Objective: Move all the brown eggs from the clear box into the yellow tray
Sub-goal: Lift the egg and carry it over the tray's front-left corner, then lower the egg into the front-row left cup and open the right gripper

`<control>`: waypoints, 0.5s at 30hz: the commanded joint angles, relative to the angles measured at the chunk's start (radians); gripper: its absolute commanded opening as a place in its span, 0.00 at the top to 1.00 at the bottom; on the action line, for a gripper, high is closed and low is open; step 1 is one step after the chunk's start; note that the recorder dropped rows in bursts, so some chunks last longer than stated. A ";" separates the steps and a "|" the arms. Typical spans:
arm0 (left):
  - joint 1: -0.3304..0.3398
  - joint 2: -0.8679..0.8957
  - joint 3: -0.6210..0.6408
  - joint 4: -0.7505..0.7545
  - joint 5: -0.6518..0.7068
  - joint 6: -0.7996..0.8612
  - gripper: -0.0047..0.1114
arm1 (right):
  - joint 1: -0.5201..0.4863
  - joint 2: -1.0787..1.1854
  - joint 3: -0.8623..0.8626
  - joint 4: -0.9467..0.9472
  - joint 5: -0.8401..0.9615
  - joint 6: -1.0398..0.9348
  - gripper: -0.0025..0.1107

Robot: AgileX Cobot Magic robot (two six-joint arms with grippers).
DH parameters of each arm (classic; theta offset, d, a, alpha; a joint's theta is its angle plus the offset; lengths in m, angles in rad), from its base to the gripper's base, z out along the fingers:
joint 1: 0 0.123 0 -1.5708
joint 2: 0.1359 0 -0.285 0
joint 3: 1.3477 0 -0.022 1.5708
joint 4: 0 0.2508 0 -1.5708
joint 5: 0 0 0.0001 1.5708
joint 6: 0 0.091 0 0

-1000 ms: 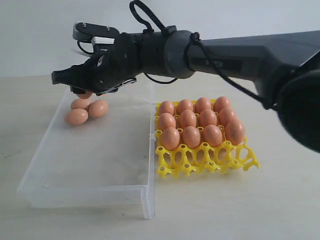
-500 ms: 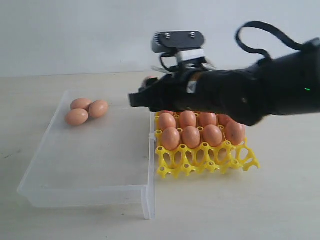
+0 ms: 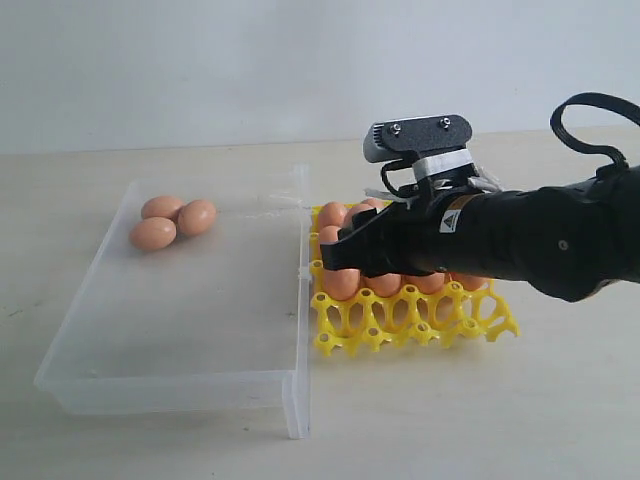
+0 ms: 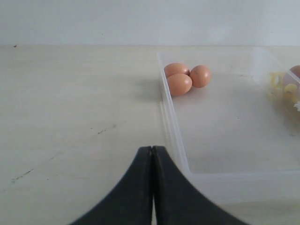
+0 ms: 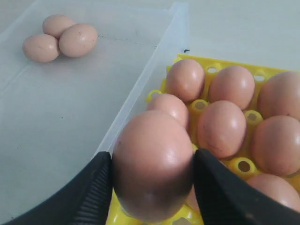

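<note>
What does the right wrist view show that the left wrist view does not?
Only the right wrist view: the right claw gripping an egg over the tray, with many filled cups seen close up. Only the left wrist view: the left claw, shut, over the table by the box. Both: the box, three eggs lying together in it, and at least a bit of the tray.

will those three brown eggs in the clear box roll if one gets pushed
Probably: the smooth, orange-brown oval eggs lie loose on the clear plastic box's flat floor, so one would likely roll. They seem to touch, so neighbours may shift too.
</note>
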 commanded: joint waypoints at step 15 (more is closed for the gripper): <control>0.001 -0.006 -0.004 -0.002 -0.004 0.003 0.96 | 0.065 0.183 0.001 -0.001 -0.099 -0.036 0.98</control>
